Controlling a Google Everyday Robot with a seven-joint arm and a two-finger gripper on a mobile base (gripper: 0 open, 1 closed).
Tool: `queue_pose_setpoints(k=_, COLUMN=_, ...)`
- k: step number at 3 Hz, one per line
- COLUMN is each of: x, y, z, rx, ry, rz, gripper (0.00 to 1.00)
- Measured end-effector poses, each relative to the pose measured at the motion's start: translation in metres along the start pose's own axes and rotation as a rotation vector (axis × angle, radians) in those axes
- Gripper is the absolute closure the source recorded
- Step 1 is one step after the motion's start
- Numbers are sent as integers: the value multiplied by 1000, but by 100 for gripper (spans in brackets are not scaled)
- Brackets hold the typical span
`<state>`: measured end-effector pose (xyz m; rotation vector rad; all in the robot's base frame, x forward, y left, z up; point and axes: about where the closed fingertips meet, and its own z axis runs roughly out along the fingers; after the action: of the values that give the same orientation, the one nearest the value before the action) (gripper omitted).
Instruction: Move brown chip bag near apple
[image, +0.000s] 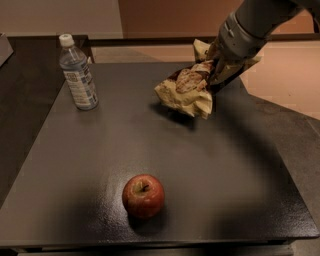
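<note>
The brown chip bag (189, 89), crinkled with a cream-yellow end and a chip picture, hangs a little above the dark table at the back right. My gripper (216, 67) is shut on the bag's right end and holds it lifted, with its shadow on the table below. The red apple (143, 195) with a short stem sits near the front of the table, left of centre, well apart from the bag.
A clear water bottle (77, 73) with a white cap stands upright at the back left. The dark table (235, 180) ends at a front edge just below the apple and a right edge near my arm.
</note>
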<state>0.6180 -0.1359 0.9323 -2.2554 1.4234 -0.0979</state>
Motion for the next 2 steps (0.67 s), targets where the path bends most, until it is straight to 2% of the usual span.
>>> queue_pose_setpoints(k=2, x=-54, y=27, z=-26, rx=24, ry=-91, rz=-25, gripper=100)
